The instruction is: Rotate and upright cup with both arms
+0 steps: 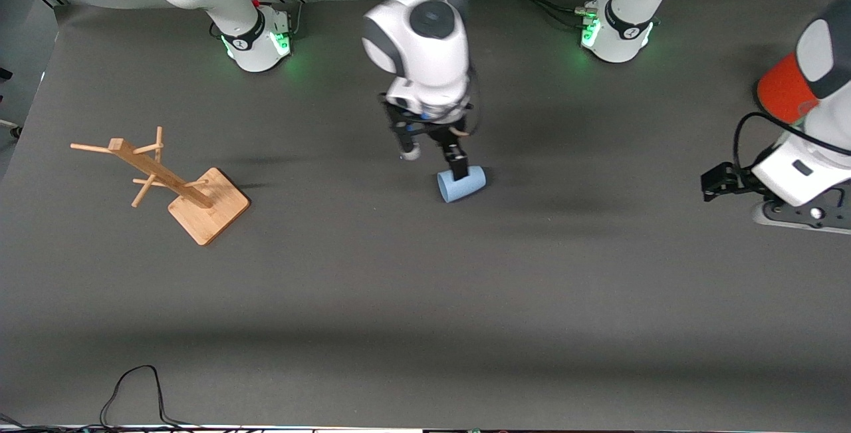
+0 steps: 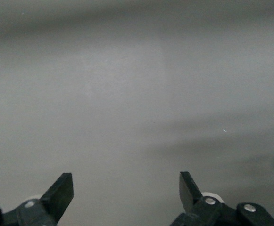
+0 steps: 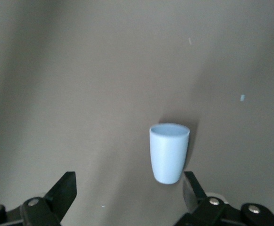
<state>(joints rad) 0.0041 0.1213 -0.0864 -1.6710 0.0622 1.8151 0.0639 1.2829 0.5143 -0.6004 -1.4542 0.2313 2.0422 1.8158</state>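
Note:
The light-blue cup (image 1: 461, 184) lies on its side on the grey table, about midway between the two arms' ends. My right gripper (image 1: 433, 159) hangs well above it, open and empty, with one finger (image 1: 459, 168) over the cup's upper side. In the right wrist view the cup (image 3: 169, 153) lies with its narrow end beside one finger (image 3: 189, 183) of the open right gripper (image 3: 128, 182). My left gripper (image 1: 715, 185) is high over the left arm's end of the table, open and empty. The left wrist view shows the open left gripper (image 2: 126, 184) over bare table.
A wooden mug tree (image 1: 166, 177) stands on its square base toward the right arm's end. An orange can (image 1: 788, 90) stands at the left arm's end, partly hidden by the left arm. A black cable (image 1: 133, 390) loops at the table's front edge.

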